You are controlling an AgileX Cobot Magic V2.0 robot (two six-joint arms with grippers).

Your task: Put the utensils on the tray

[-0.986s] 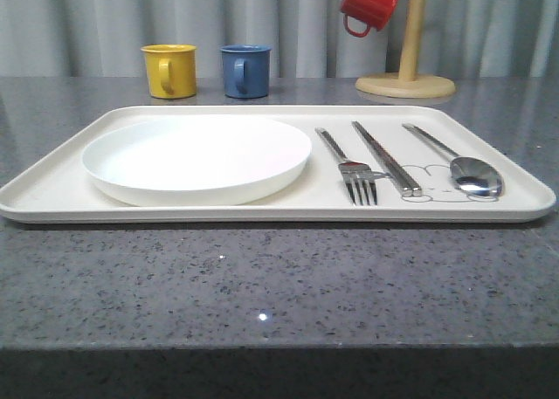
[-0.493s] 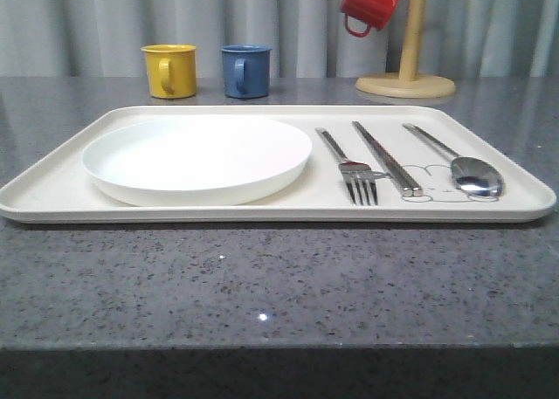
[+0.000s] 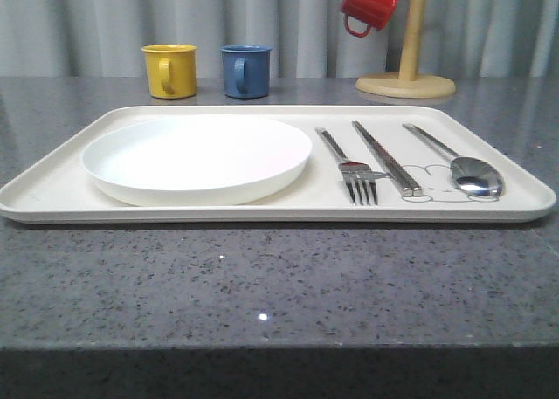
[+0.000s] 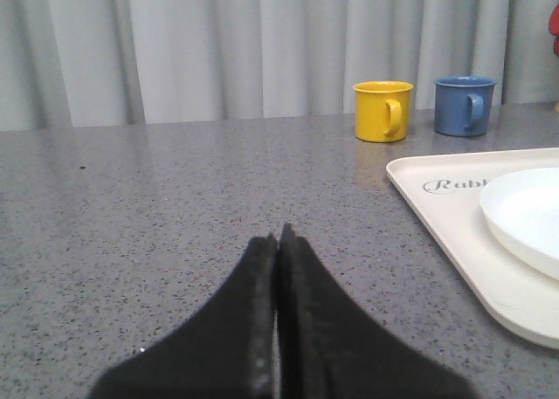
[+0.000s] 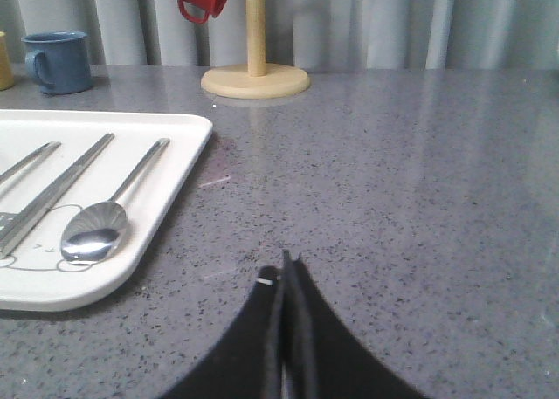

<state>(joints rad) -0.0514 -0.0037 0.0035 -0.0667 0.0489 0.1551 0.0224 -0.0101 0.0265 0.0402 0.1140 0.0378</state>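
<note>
Both arms parked low over the grey table [image 3: 279, 285], off the tray. Left gripper [image 4: 278, 242] w/ fingers pressed together, nothing held, sitting beside the tray's left edge. Right gripper [image 5: 286, 268] same: tips together, empty, beside the tray's right edge.

Next back, the cream tray [image 3: 52, 194] w/ raised rim holds everything: round white plate [image 3: 196, 159] on its left half, then fork [image 3: 349, 168], chopsticks [image 3: 384, 159] and spoon [image 3: 454, 159] side by side on the right half, close but not touching as far as I can tell.

Long axes run roughly front-to-back, fanned slightly. Fork tines, chopstick tips and spoon bowl point toward the robot; handles point to the far rim. Spoon bowl lies by the printed rabbit.

Judgement: task looks done, all utensils inside the rim. Best move now = stay clear, no nudging the tray; if retracting, lift first so fingers don't clip the rim.

Far back: yellow mug [image 3: 169, 70], blue mug [image 3: 245, 70], red mug [image 3: 370, 4] hanging on wooden mug tree [image 3: 406, 76], curtain behind.
</note>
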